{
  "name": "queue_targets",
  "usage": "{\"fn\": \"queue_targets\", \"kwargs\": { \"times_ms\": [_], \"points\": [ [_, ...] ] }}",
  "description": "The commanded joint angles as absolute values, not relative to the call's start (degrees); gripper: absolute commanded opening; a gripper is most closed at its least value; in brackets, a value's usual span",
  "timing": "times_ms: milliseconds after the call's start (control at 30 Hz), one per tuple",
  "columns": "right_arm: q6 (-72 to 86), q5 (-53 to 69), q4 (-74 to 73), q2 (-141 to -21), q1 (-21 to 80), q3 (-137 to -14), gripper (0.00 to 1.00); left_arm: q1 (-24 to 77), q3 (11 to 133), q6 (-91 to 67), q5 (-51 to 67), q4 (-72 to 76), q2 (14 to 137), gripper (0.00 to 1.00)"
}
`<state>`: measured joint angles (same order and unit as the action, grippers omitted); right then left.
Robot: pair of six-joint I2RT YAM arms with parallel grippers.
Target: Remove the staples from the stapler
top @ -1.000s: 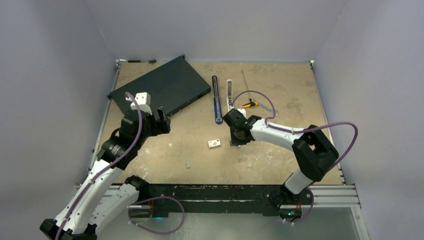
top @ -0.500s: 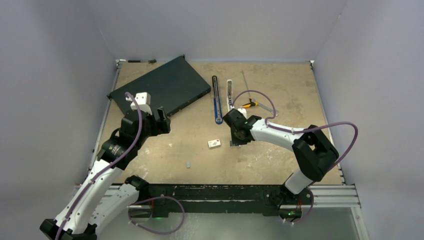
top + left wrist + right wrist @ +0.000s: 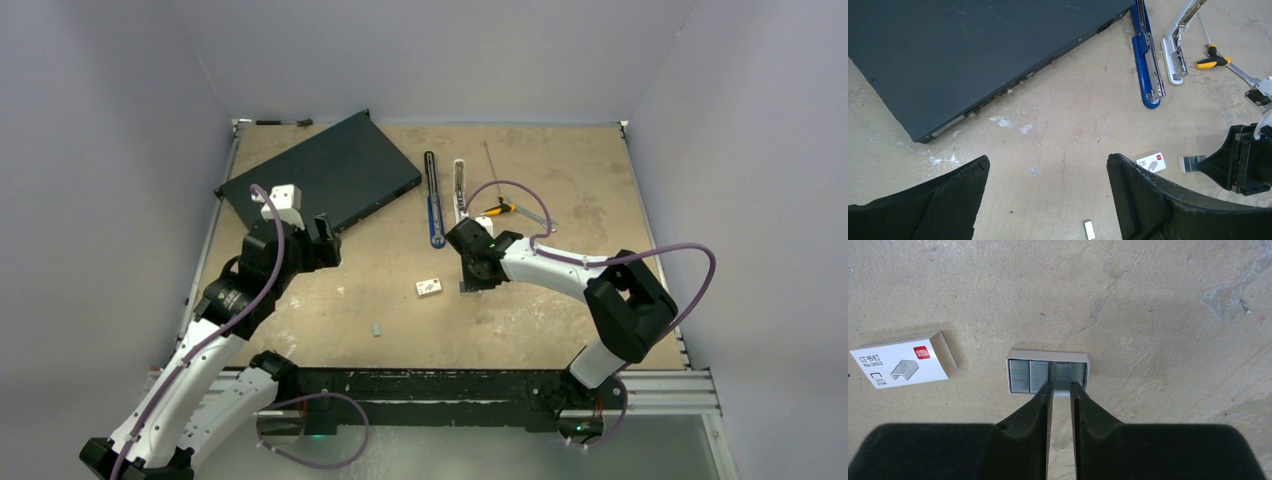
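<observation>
Two staplers lie open at the table's back middle: a black-and-blue one (image 3: 432, 200) (image 3: 1147, 75) and a white-silver one (image 3: 459, 190) (image 3: 1175, 55). My right gripper (image 3: 472, 280) (image 3: 1061, 386) points down at a small white tray of staples (image 3: 1048, 372) (image 3: 1190, 164). Its fingers stand narrowly apart with a silvery staple strip (image 3: 1062, 385) pinched between the tips at the tray's near edge. One loose staple strip (image 3: 377, 328) (image 3: 1089, 230) lies on the table nearer the front. My left gripper (image 3: 325, 245) (image 3: 1047, 165) hangs open and empty above bare table.
A small white staple box with a red mark (image 3: 429, 288) (image 3: 900, 362) lies left of the tray. A dark flat case (image 3: 320, 180) (image 3: 973, 55) fills the back left. A yellow-handled screwdriver (image 3: 497, 208) (image 3: 1213, 61) and a silver wrench (image 3: 1243, 77) lie behind my right arm.
</observation>
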<state>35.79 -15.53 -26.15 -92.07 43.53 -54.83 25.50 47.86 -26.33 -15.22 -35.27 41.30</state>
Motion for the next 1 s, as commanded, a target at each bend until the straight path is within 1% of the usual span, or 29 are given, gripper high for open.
{"fn": "queue_targets", "kwargs": {
  "times_ms": [0, 300, 767, 867, 967],
  "points": [
    [35.5, -16.6, -26.2, -92.0, 43.4, -54.4, 0.23, 25.0, 47.4, -25.3, -14.9, -33.5, 41.4, 0.86],
    [35.5, -16.5, -26.5, -91.4, 43.4, -54.7, 0.28, 25.1, 47.4, -25.3, -14.9, -33.6, 41.5, 0.86],
    [36.3, -17.0, -29.6, -86.5, 43.4, -56.5, 0.32, 25.0, 47.4, -25.3, -14.8, -33.6, 41.5, 0.86],
    [36.4, -16.8, -29.9, -86.1, 43.4, -55.7, 0.28, 25.0, 47.4, -25.3, -14.8, -33.6, 41.5, 0.86],
    [36.5, -16.4, -29.9, -86.1, 43.5, -55.1, 0.17, 25.1, 47.4, -25.3, -14.8, -33.5, 41.5, 0.86]
  ]
}}
